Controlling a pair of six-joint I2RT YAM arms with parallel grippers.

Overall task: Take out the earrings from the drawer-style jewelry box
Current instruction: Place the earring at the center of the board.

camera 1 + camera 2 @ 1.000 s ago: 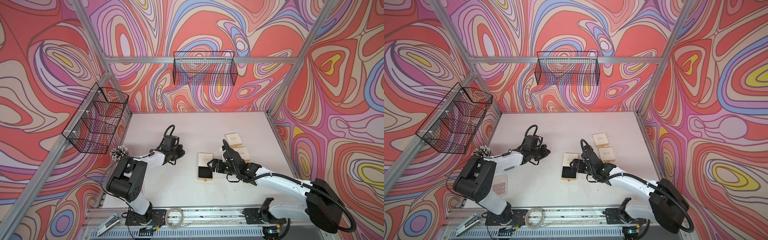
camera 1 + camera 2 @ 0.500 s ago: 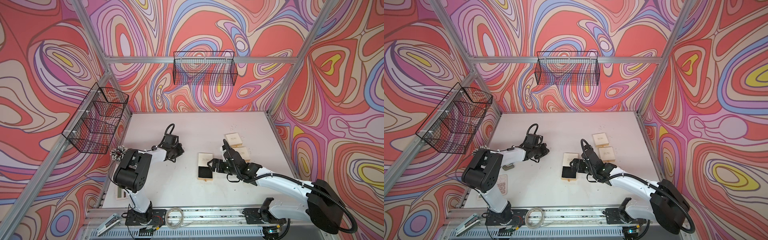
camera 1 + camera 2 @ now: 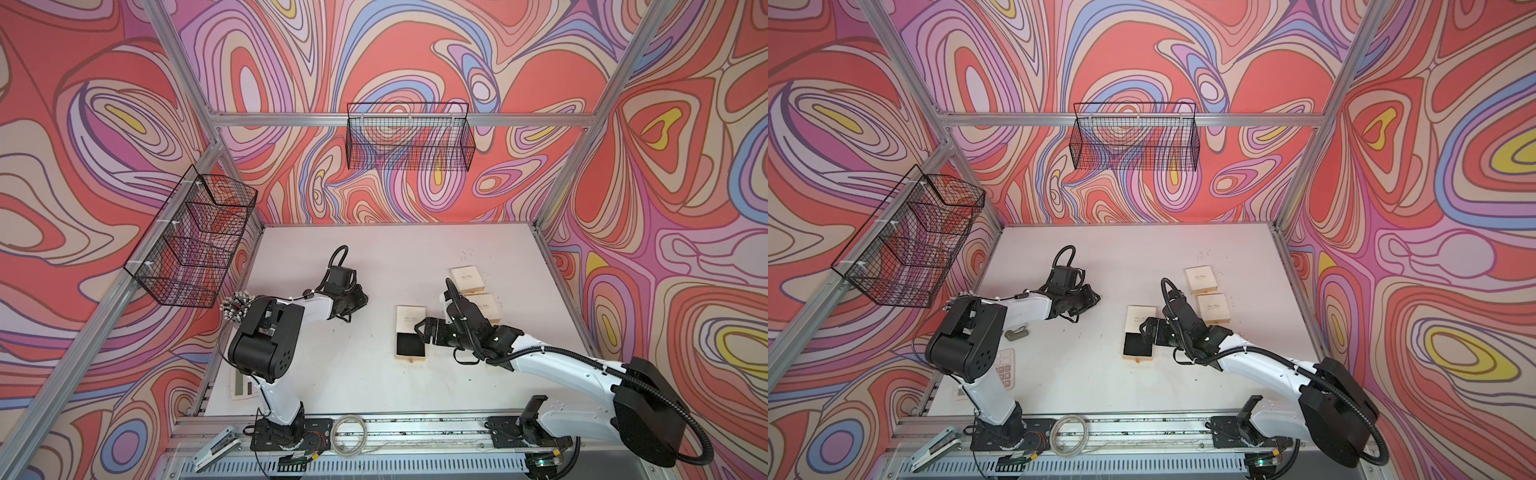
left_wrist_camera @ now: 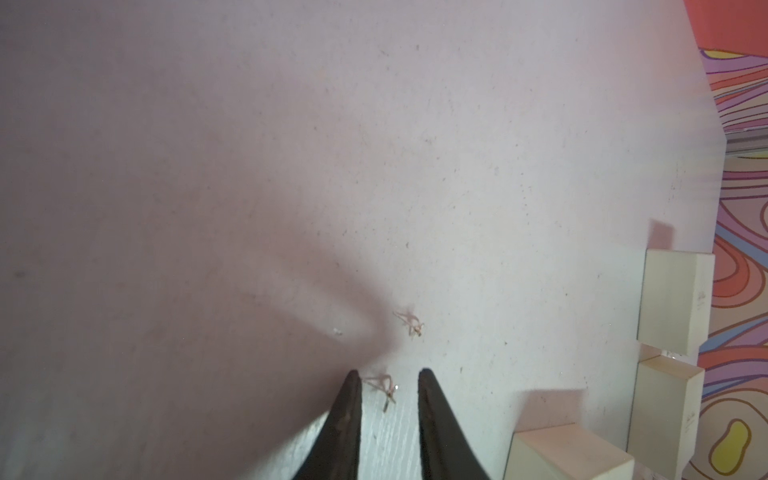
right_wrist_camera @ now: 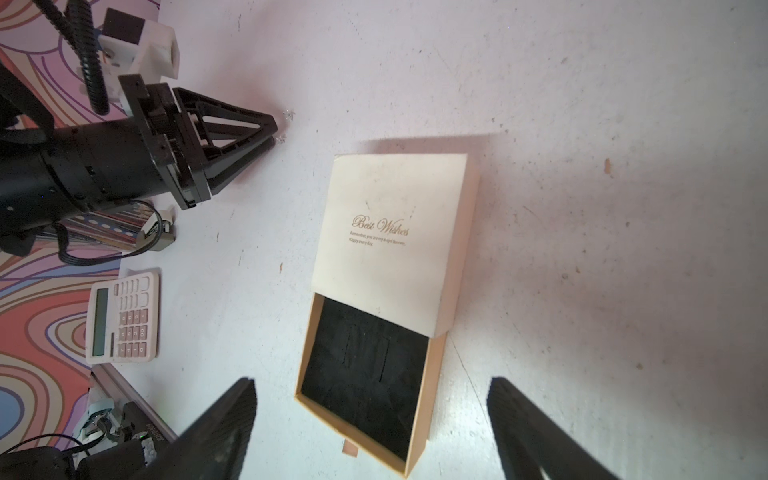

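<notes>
Since the earrings are such tiny, wiry, pale specks, next to no weight is expected from them, and it's figured they'd be flicked away or bent by a careless squeeze. So a grip is best taken across the little bead end with just the fingertips, pressed straight down toward the table. Both are seen lying on the bare table in the left wrist view, well apart from the jewelry box, whose drawer is pulled out and shows only empty black lining. The left gripper is set low over the nearer one with its fingers parted by a narrow gap. That stud is bracketed between the tips but isn't pinched, and whether a tip is brushed by it can't be told. The second one is found just beyond the tips. The right gripper is spread wide by the open drawer, and nothing is held in it.
</notes>
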